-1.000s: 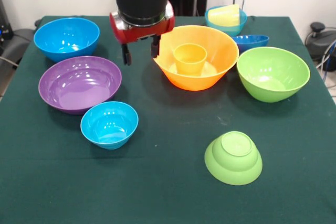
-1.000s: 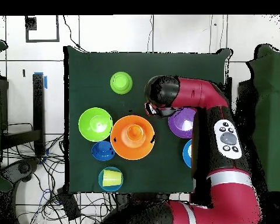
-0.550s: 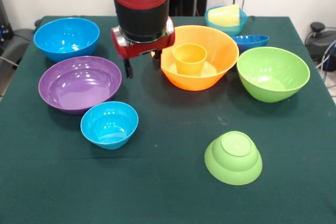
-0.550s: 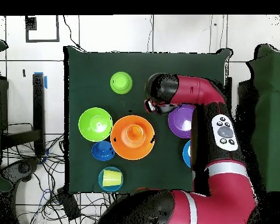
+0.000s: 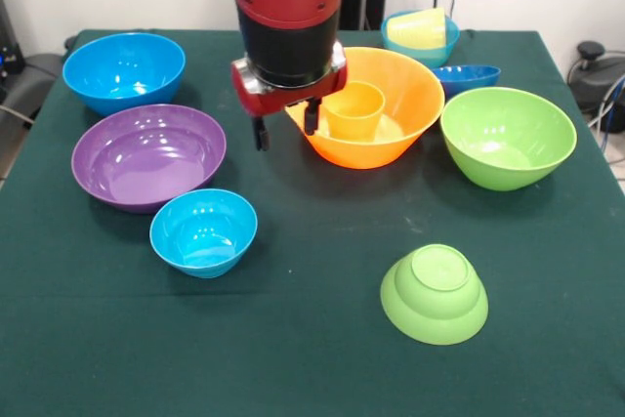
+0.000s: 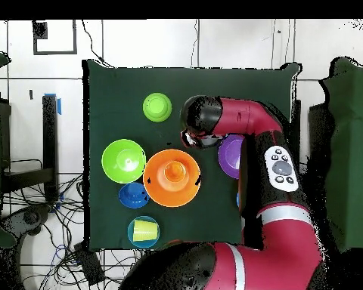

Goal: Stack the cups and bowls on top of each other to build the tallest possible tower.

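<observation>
The counter point(image 5: 312, 339), draped in dark green, carries every piece. The landmark is the large orange bowl point(image 5: 405, 109), upright, with the orange cup point(image 5: 354, 109) standing upright inside it. Left of that bowl in the front view lie the large purple bowl point(image 5: 146, 155) and, behind it, the large blue bowl point(image 5: 124, 70); right of it sits the large green bowl point(image 5: 508, 136). Nearer the camera than the orange bowl are 1 light blue small bowl point(image 5: 203, 231) and 1 small green bowl point(image 5: 434, 293), the latter upside down. Behind the orange bowl a second light blue bowl point(image 5: 430, 46) holds the pale yellow cup point(image 5: 420, 28) lying on its side; a dark blue small bowl point(image 5: 467, 75) sits beside it. The pincer point(image 5: 285, 124) hangs empty, its fingers moderately parted, above the table beside the orange bowl's left rim, not straddling it. A sound grasp would likely need 1 finger inside and 1 outside the wall, closing squarely so the cup stays seated.
</observation>
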{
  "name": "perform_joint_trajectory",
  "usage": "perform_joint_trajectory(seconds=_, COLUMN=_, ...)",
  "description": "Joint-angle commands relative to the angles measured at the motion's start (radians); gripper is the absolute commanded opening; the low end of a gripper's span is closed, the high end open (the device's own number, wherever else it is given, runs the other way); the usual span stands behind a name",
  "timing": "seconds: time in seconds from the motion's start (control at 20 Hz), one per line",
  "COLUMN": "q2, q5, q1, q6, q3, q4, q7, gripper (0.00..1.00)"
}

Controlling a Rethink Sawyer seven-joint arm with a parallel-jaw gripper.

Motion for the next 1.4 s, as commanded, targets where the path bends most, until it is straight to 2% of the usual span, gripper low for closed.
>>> perform_joint_trajectory(seconds=0.05, q2=-0.004, q5=-0.038, q1=0.056, q6=0.045, q3=0.081, q4=-0.033, q7=-0.061, gripper=1.0)
perform_joint_trajectory(seconds=0.35, q2=-0.006, q5=-0.04, q1=0.064, q6=0.137, q3=0.079, q4=-0.116, q7=-0.11, gripper=1.0)
perform_joint_trajectory(seconds=0.5, q2=-0.001, q5=-0.04, q1=0.073, q6=0.136, q3=0.082, q4=-0.119, q7=-0.112, gripper=1.0)
perform_joint_trajectory(seconds=0.75, q2=-0.03, q5=-0.023, q1=0.097, q6=0.11, q3=0.075, q4=-0.055, q7=-0.059, gripper=1.0)
perform_joint_trajectory(seconds=1.4, q2=-0.104, q5=-0.005, q1=0.114, q6=-0.03, q3=0.056, q4=0.134, q7=0.041, gripper=1.0)
